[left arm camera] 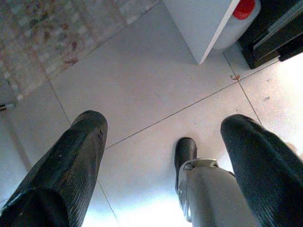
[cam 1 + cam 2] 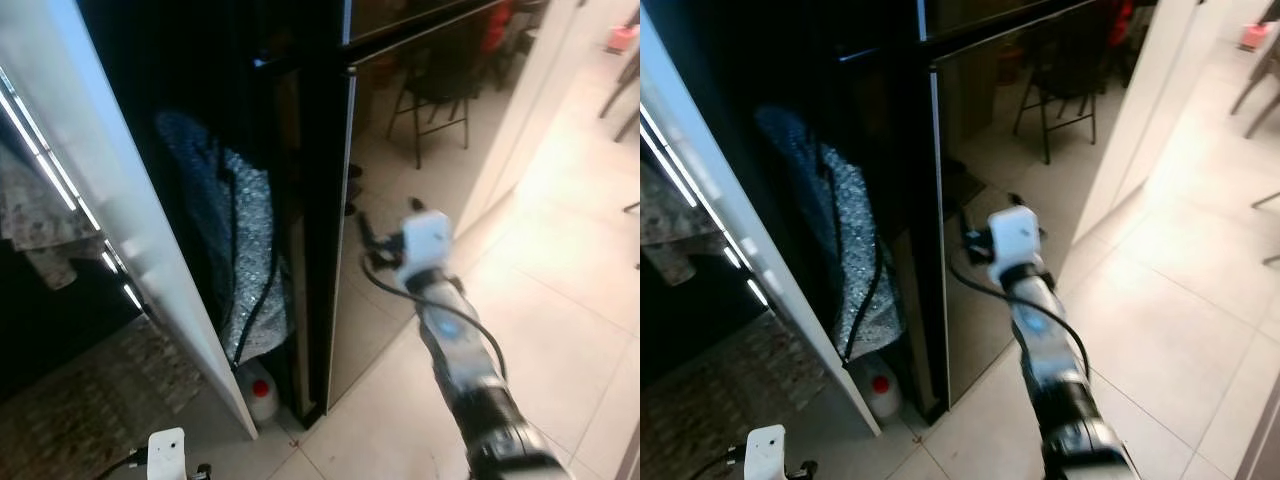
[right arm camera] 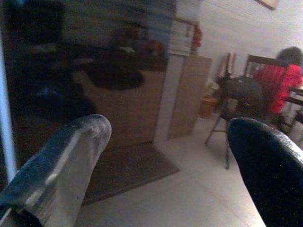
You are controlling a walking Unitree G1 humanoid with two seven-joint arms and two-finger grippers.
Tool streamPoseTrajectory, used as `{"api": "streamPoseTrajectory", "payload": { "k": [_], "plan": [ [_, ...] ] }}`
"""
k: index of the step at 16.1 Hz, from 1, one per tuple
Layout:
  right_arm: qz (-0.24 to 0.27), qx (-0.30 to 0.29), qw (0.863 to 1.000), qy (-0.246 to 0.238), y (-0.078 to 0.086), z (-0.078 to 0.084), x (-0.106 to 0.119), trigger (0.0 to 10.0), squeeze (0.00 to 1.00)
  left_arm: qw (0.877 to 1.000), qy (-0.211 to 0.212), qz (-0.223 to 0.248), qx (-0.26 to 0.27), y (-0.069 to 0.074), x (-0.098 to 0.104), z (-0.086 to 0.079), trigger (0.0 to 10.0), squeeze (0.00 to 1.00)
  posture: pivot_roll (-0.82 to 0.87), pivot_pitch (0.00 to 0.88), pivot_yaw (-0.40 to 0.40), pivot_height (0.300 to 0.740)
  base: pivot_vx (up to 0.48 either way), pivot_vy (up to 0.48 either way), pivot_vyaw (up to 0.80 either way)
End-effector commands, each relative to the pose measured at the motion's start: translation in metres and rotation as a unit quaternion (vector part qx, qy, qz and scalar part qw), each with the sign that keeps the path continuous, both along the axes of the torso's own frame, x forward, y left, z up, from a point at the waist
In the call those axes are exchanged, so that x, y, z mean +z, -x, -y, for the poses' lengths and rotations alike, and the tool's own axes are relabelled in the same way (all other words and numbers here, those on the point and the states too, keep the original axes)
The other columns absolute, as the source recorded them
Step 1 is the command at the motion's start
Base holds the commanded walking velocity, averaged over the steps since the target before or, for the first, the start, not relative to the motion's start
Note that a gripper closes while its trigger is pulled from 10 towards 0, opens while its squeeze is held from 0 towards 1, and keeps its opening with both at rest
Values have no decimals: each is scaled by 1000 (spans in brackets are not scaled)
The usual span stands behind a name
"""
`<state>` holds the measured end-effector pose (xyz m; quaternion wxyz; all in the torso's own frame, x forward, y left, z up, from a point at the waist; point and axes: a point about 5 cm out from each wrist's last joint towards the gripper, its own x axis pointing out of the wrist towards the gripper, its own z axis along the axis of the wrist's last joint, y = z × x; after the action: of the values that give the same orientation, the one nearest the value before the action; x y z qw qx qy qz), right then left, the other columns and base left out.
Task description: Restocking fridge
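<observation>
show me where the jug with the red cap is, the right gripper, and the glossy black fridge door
jug with the red cap (image 2: 262, 392): left eye view, on its red cap.
right gripper (image 3: 165, 156): right wrist view, midway between its fingertips.
glossy black fridge door (image 2: 985, 170): right eye view, on its reflective front panel.

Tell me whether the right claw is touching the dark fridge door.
Cannot tell. The right claw overlaps the dark fridge door in both eye views; no gap or contact shows plainly.

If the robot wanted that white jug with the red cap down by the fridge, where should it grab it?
Probably by the neck under the red cap, coming from above. The jug stands upright on the floor, wedged between the white panel and the black fridge, so its sides look boxed in. The open left gripper hangs nearest.
</observation>
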<state>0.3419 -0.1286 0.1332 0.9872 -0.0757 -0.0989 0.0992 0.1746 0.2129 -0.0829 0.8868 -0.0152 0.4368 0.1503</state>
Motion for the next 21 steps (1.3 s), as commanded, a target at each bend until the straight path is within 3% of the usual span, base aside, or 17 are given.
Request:
{"api": "streamPoseTrajectory", "payload": {
  "k": [1, 4, 5, 6, 7, 8, 10, 11, 12, 13, 14, 15, 16, 17, 18, 21],
  "plan": [
    [22, -14, 1000, 4, 4, 8, 7, 10000, 0, 1000, -2, -2, 7, 3, -1, -1, 10000, 0, -114, 0, 15, 740, 0, 0, 0],
    [75, -119, 990, 16, 44, 60, 9, 10000, 0, 1000, -3, -3, 5, 5, -2, 1, 10000, 0, -118, 0, 8, 740, 0, 0, 0],
    [77, -139, 987, 23, 50, 71, 9, 10000, 0, 1000, -3, -3, 6, 4, -2, 1, 10000, 0, -120, 0, 1, 740, 0, 0, 0],
    [68, -185, 980, 33, 59, 94, 3, 10000, 0, 1000, -3, -1, 7, 4, -2, 2, 10000, 0, -122, 0, -1, 740, 0, 0, 0],
    [37, -250, 967, 20, 67, 121, -11, 10000, 0, 1000, -2, 0, 7, 4, -2, 3, 10000, 0, -127, 0, -2, 740, 0, 0, 0],
    [9, -285, 958, 7, 72, 137, -24, 10000, 0, 1000, -2, 0, 6, 4, -2, 4, 10000, 0, -131, 0, 0, 740, 0, 0, 0],
    [-102, -377, 920, -35, 91, 181, -74, 10000, 0, 1000, 0, 1, 5, 3, -2, 6, 10000, 0, -131, 0, 1, 740, 0, 0, 0],
    [-129, -388, 911, -49, 96, 187, -85, 10000, 0, 1000, 0, 2, 5, 3, -2, 7, 10000, 0, -131, 0, 1, 740, 0, 0, 0],
    [-188, -383, 903, -40, 102, 189, -105, 10000, 0, 1000, 0, 3, 4, 2, -2, 7, 10000, 0, -139, 0, 5, 740, 0, 0, 0],
    [-331, -337, 882, -4, 128, 182, -148, 10000, 0, 1000, -1, 5, 0, 0, -1, 7, 10000, 0, -143, 0, 5, 740, 0, 0, 0],
    [-358, -316, 879, -3, 133, 176, -156, 10000, 0, 1000, -2, 6, -3, 0, -1, 7, 10000, 0, -143, 0, 5, 740, 0, 0, 0],
    [-429, -273, 861, -3, 150, 160, -178, 10000, 0, 1000, -1, 7, -2, 0, -1, 9, 10000, 0, -101, 0, -18, 740, 0, 0, 0],
    [-429, -273, 861, -3, 150, 160, -178, 10000, 0, 1000, -1, 7, -2, 0, -1, 9, 10000, 0, -101, 0, -18, 740, 0, 0, 0],
    [-497, -210, 842, -7, 170, 134, -201, 10000, 0, 1000, 1, 8, 4, 1, -1, 10, 10000, 0, -65, 0, -36, 740, 0, 0, 0],
    [-531, -178, 829, 6, 181, 119, -211, 10000, 0, 1000, 2, 6, 6, 4, -2, 10, 10000, 0, -65, 0, -33, 740, 0, 0, 0],
    [-551, -208, 808, -23, 197, 115, -221, 10000, 0, 1000, 2, -10, 1, 11, -5, 2, 10000, 0, -46, 0, -30, 740, 0, 0, 0]
  ]
}}
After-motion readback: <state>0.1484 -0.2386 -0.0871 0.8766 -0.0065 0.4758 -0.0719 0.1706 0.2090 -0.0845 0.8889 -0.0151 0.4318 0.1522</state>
